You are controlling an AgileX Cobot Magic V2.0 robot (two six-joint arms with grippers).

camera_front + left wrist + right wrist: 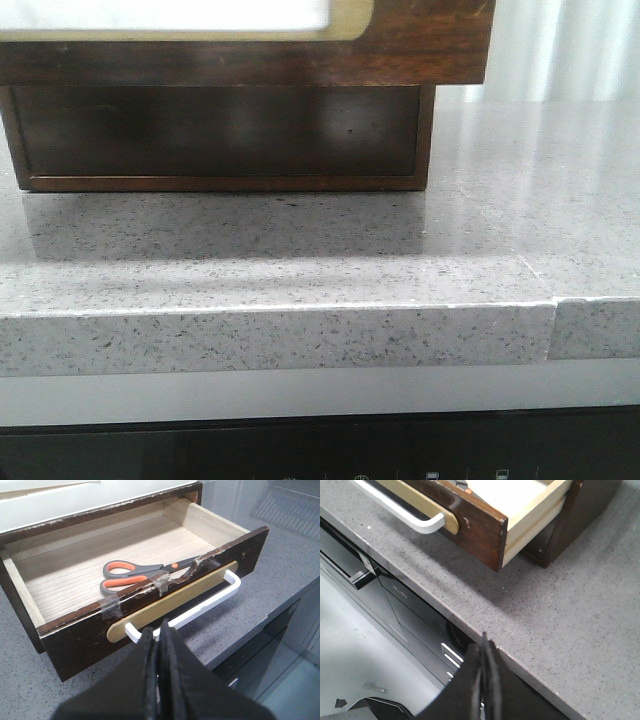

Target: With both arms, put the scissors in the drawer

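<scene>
The dark brown wooden drawer (75, 640) stands pulled out, and the scissors (131, 575) with orange-lined handles lie flat on its pale floor. My left gripper (160, 625) is shut, its tips right at the white handle (210, 602) on the drawer front; I cannot tell whether they touch it. My right gripper (486, 642) is shut and empty, hanging over the counter's front edge, apart from the drawer (480, 530). The front view shows the drawer front (400, 50) with its white panel, and no gripper.
The drawer's dark cabinet (220, 130) sits on a grey speckled countertop (560, 610). Below the counter edge are dark appliance fronts (395, 600). A seam in the counter edge (553, 330) shows in the front view.
</scene>
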